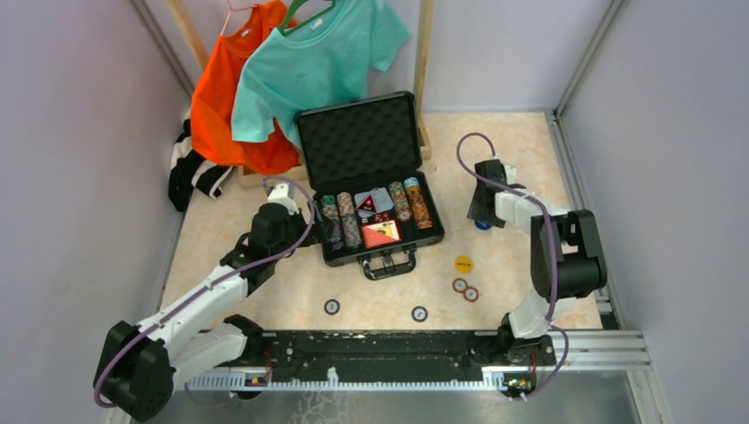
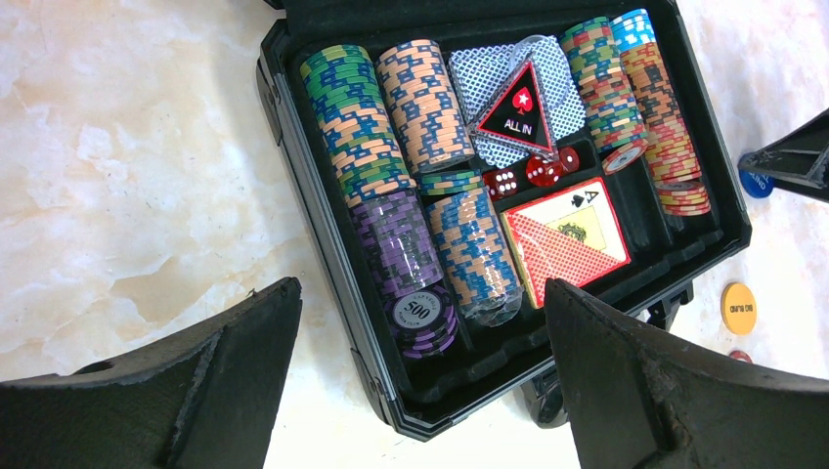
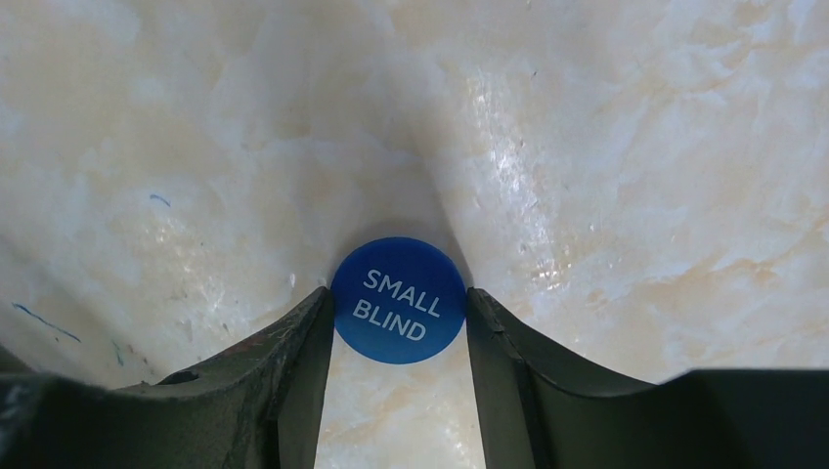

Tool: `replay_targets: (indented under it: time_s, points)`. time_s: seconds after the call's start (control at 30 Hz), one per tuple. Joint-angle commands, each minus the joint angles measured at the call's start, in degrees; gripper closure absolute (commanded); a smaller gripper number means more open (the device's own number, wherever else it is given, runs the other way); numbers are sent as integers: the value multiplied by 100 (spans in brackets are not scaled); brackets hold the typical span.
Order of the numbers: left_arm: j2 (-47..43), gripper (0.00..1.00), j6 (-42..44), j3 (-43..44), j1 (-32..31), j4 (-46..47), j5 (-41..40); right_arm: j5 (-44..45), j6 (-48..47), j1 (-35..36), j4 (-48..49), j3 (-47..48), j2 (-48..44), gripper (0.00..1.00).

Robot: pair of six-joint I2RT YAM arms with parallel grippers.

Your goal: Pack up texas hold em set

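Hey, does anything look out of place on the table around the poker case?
Yes. Several pieces lie loose outside the open case: a yellow button and two red chips to its right, two dark chips in front of it, and the blue Small Blind button pinched in the right tool.

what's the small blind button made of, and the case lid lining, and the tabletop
The small blind button: likely hard plastic, matte blue, flat face with crisp white print. The case lid lining: looks like black foam, given its egg-crate dimples. The tabletop: glossy cream marble pattern with glare; stone or laminate, cannot tell.
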Motion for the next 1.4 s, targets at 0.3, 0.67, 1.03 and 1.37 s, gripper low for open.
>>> replay_targets:
  time_s: [0.3,0.67,1.03,1.37]
  points:
    - [-73,2,30,-44,16,119,45,144,-25,366,-572,458,-698,50]
    - [-66,2,25,-42,19,112,66,250,-16,780,-792,781,-938,48]
    - [-63,2,27,-50,11,110,55,387,144,1641,-950,1448,-672,48]
    - [-53,1,28,-61,13,114,16,492,274,2622,-983,2255,294,48]
